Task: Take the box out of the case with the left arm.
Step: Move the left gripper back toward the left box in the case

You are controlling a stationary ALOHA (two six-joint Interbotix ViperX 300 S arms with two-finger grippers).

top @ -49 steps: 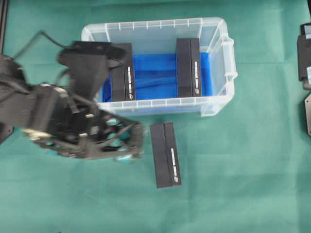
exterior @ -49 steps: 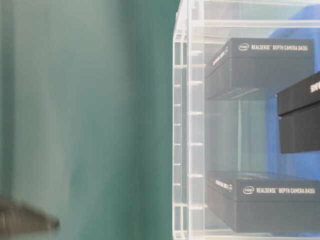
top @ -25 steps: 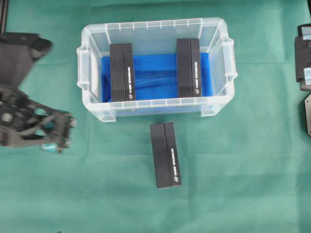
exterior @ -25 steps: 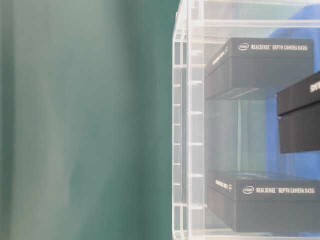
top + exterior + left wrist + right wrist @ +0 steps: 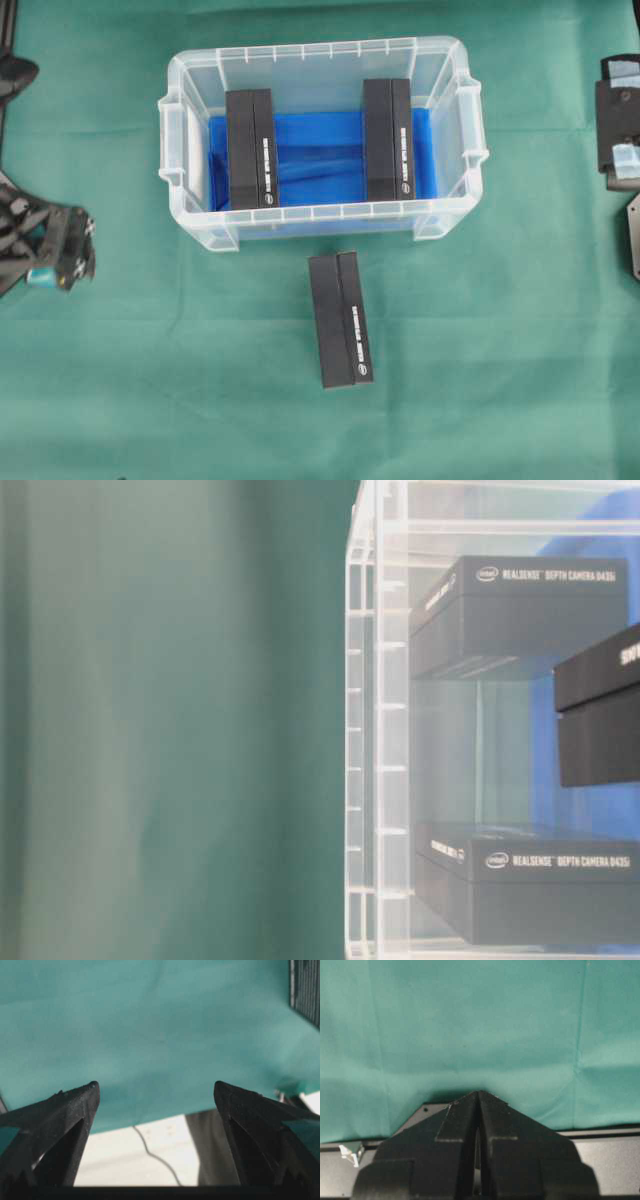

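- One box (image 5: 340, 320) lies on the tabletop (image 5: 500, 380) just in front of the case (image 5: 470, 110), clear of its wall. I judge the take-out done for this box.
- Two boxes are in the case on the blue lining: left box (image 5: 251, 148), right box (image 5: 388, 139). Both are on edge and well apart.
- My left end effector (image 5: 55, 255) is empty, jaws spread wide, at the far left edge of the overhead view, well away from the case.
- Right end effector (image 5: 478, 1097) is closed, parked at the right edge, idle.
- Next move, if another box is wanted: swing back over the case, come down astride the left box, then close.
- Versus a second ago: my left arm was over the case's left end and front wall; it has since pulled back left. The boxes haven't shifted.
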